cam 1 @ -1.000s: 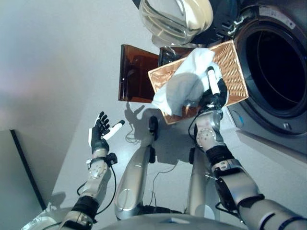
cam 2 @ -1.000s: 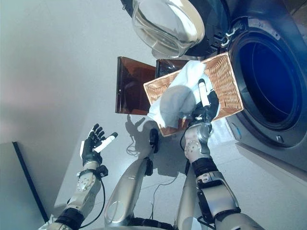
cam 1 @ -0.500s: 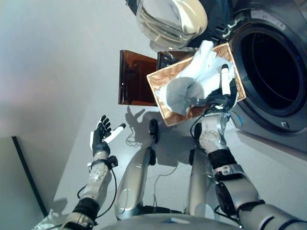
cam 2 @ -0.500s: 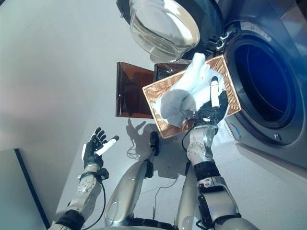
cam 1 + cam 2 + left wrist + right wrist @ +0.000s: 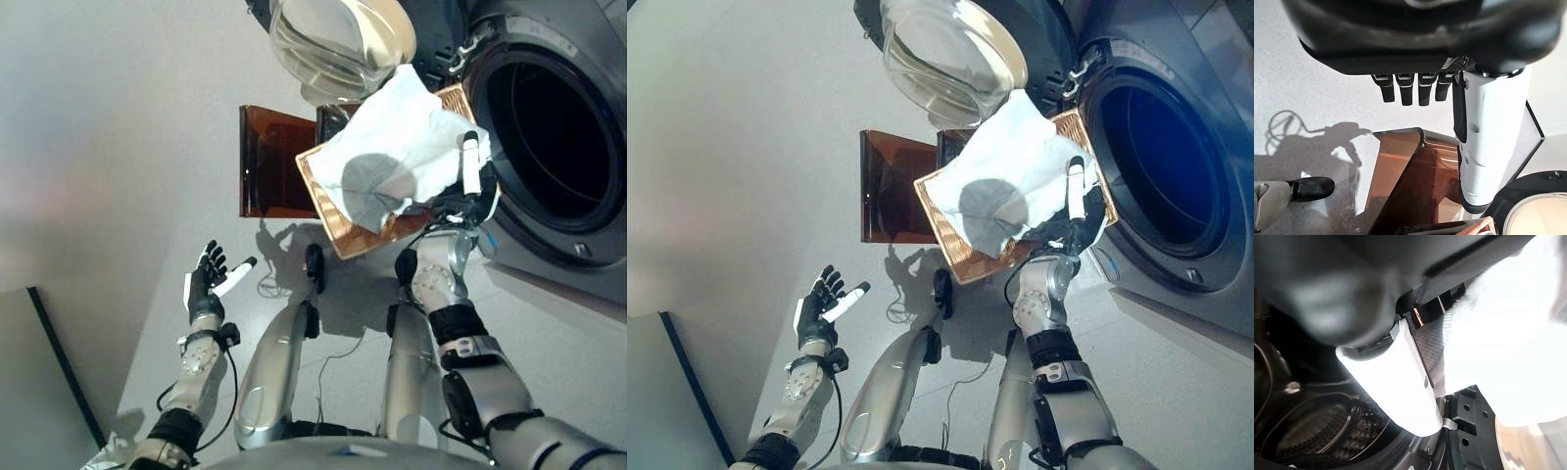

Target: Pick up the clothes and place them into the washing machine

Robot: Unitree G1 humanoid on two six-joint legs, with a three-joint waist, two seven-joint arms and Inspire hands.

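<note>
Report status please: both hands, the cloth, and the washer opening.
Left hand open, idle. Right hand shut on white cloth, lifted above wicker basket. Washing machine door open, drum mouth unobstructed.

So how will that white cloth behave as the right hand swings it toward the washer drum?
Probably floppy: the white cloth hangs in loose folds from the right hand, draping over the basket. Likely light, since one hand lifts it whole. A trailing edge could catch on the washer opening's rim, or on the basket.
</note>
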